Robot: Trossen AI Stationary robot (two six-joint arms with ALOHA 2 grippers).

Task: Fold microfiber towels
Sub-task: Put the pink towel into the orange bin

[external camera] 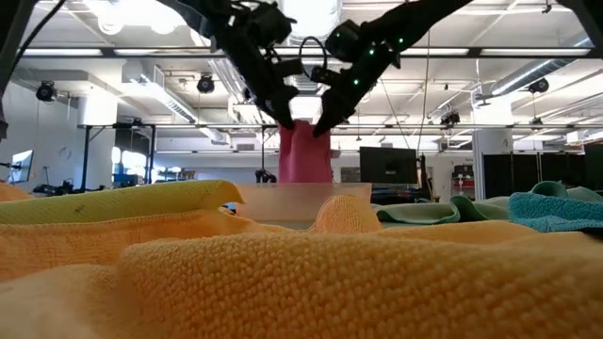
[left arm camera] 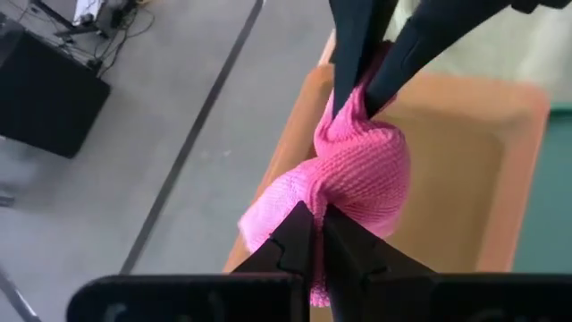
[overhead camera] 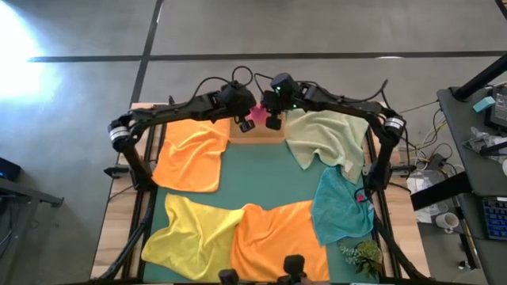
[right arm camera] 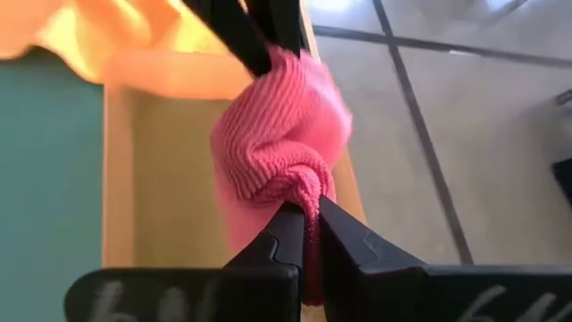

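both end effectors (overhead camera: 244, 124) (overhead camera: 272, 122) pinch the pink towel (external camera: 303, 151) above the wooden tray (overhead camera: 257, 133), other towels around.

Cloths crowd the surface; the middle stays bare.
The green mat (overhead camera: 265, 178) has free room in the middle. Orange towels (overhead camera: 192, 154), a yellow towel (overhead camera: 190, 229), a pale green towel (overhead camera: 325, 138) and a teal towel (overhead camera: 341, 206) lie all around it.

Hot pink towel (left arm camera: 357, 170), orange towel (overhead camera: 190, 154), teal towel (overhead camera: 341, 207)

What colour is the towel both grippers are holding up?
Hot pink towel; clearest in the left wrist view.
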